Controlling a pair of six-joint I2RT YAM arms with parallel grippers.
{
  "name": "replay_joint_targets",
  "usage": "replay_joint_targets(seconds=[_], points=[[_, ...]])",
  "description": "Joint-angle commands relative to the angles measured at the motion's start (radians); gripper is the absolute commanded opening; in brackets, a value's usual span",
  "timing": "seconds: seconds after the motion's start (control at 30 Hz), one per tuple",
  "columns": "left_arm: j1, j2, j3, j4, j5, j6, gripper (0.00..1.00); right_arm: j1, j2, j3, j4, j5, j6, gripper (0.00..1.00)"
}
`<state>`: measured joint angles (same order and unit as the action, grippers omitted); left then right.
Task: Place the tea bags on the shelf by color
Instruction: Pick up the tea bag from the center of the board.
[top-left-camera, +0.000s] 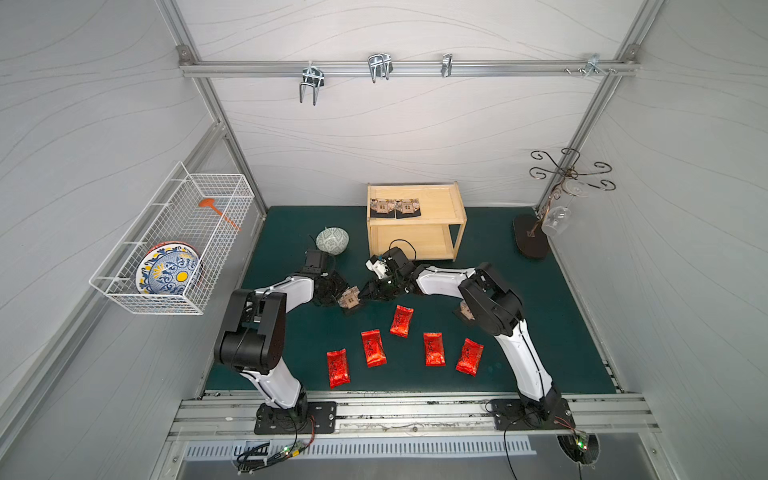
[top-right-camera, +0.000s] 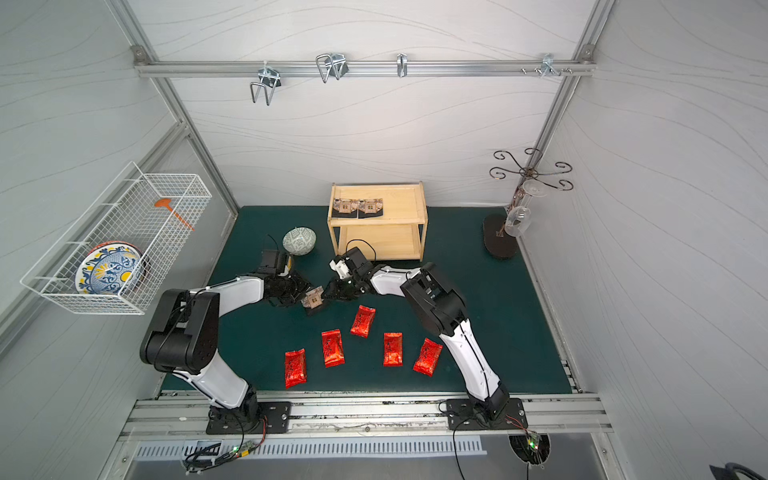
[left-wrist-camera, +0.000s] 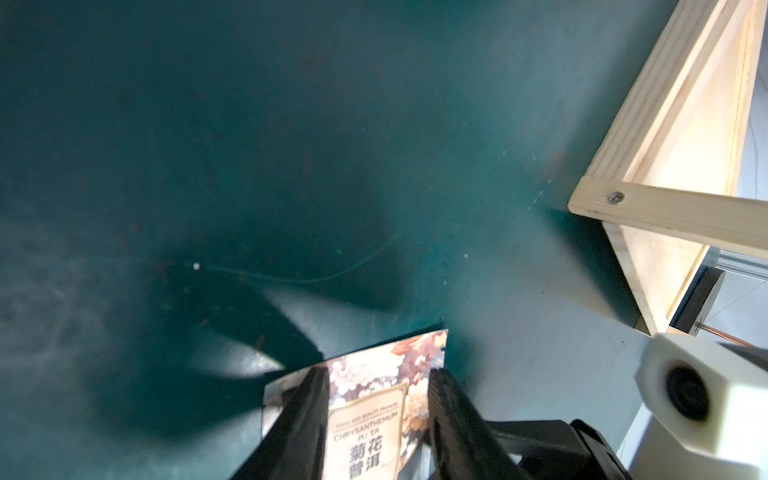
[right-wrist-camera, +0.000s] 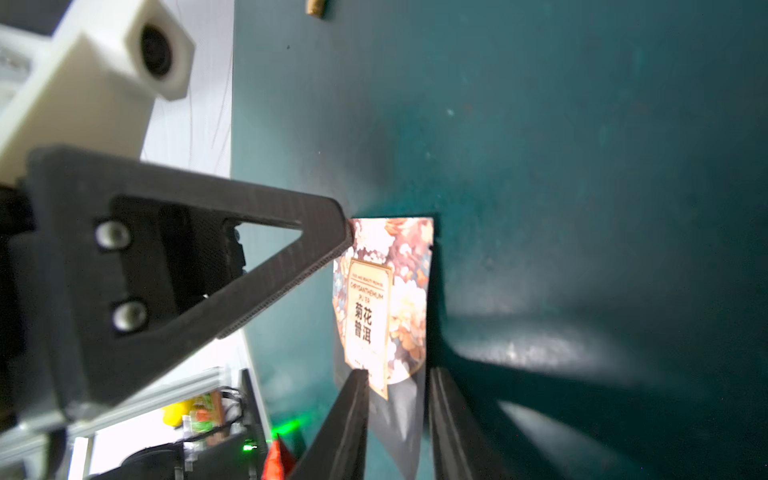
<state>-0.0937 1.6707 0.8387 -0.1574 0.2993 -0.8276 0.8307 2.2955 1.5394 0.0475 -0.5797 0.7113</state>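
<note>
Tea bags: nine counted, four beige and five red. Two are shelved, seven are not.
Shelf (top-left-camera: 415, 223): 12 o'clock on the green mat (top-left-camera: 540, 324), upright, two tiers.
Top tier (top-left-camera: 440, 203): two beige bags (top-left-camera: 382, 208) (top-left-camera: 407, 208) lie flat and edge to edge at the tier's 9 o'clock end. The rest is bare wood.
Lower tier (top-left-camera: 419, 243): nothing on it in either top view.
Third beige bag (top-left-camera: 350, 298): just 9 o'clock of mat centre, tilted, between the two grippers. It looks clear of the mat, with a shadow under it.
Left gripper (left-wrist-camera: 376, 372): fingers part-spread, astride that bag across its width. My read is that it's clamped there, print side facing the wrist camera.
Right gripper (right-wrist-camera: 397, 371): fingers astride the same bag's dark end, gap about the bag's width. Cannot tell if they bite yet.
Step, my read: hand-over from left to right, as the shelf sits nearer the right arm.
Fourth beige bag (top-left-camera: 464, 311): 3 o'clock of centre, on the mat. In a top view it's mostly hidden under the right arm's elbow, so the ID is likely, not certain.
Red bags (top-left-camera: 401, 321) (top-left-camera: 373, 348) (top-left-camera: 338, 368) (top-left-camera: 434, 349) (top-left-camera: 470, 357): all five flat on the mat in a loose row across 6 o'clock. None touching, none gripped.
Progress: early. Beige is half done, red not started.
Remaining, my guess: two beige go beside the pair where there's room, then five reds, presumably on the lower tier to keep colours apart.
Clutter: bowl (top-left-camera: 332, 241) at 11 o'clock near the shelf, glass stand (top-left-camera: 531, 241) at 2 o'clock. Neither looks to be in the way.
</note>
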Motion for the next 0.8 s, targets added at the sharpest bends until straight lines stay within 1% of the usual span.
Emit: replay_joint_targets(seconds=[0.0, 0.17, 0.3, 0.5, 0.63, 0.77], points=[[-0.003, -0.015, -0.016, -0.001, -0.003, -0.009, 0.45, -0.002, 0.031, -0.001, 0.028, -0.059, 0.097, 0.27], [-0.003, -0.022, -0.024, 0.002, -0.002, -0.014, 0.45, 0.000, 0.052, 0.009, 0.070, -0.098, 0.166, 0.23], [-0.006, -0.038, -0.039, 0.005, -0.006, -0.015, 0.45, 0.008, 0.064, 0.022, 0.060, -0.092, 0.177, 0.17], [-0.008, -0.073, -0.045, -0.004, -0.005, -0.014, 0.45, 0.012, 0.048, -0.002, 0.055, -0.067, 0.183, 0.01], [0.001, -0.142, -0.010, -0.070, -0.014, 0.016, 0.45, 0.011, 0.007, -0.021, 0.049, -0.062, 0.173, 0.00], [0.034, -0.274, 0.017, -0.146, -0.017, 0.055, 0.47, 0.007, -0.079, -0.063, 0.036, -0.060, 0.160, 0.00]])
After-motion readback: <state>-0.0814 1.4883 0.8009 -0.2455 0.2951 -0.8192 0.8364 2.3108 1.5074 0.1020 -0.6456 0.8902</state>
